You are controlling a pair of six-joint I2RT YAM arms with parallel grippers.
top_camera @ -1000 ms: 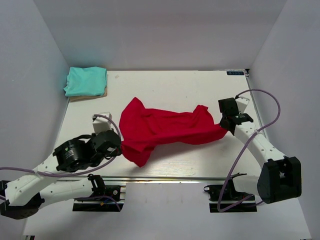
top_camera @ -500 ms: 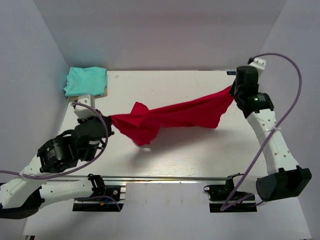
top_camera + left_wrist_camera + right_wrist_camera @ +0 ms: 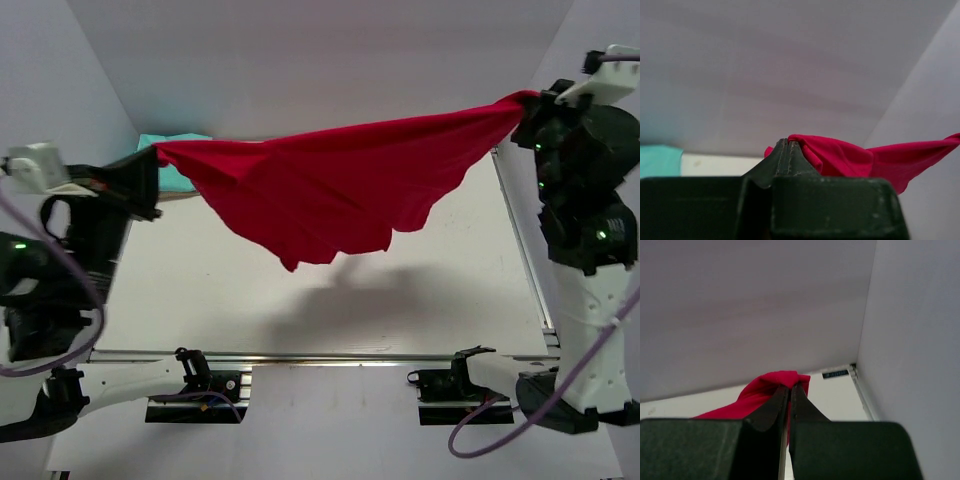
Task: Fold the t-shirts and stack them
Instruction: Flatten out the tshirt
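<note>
Red cloth spans the top view: the red t-shirt (image 3: 330, 190) hangs above the pale table (image 3: 300, 300) as one wide, sagging sheet with a wavy lower hem. The left gripper (image 3: 153, 152) pinches one corner and the right gripper (image 3: 522, 104) the other. A second shirt, the teal t-shirt (image 3: 175, 176), lies folded flat at the far left corner, partly hidden behind the red one.

From the left wrist, the dark fingers (image 3: 782, 155) meet on a bunched red fold (image 3: 850, 157), with a sliver of teal (image 3: 660, 160) at the left.

From the right wrist, the jaws are pressed together on a crumpled red corner (image 3: 760, 392).
</note>
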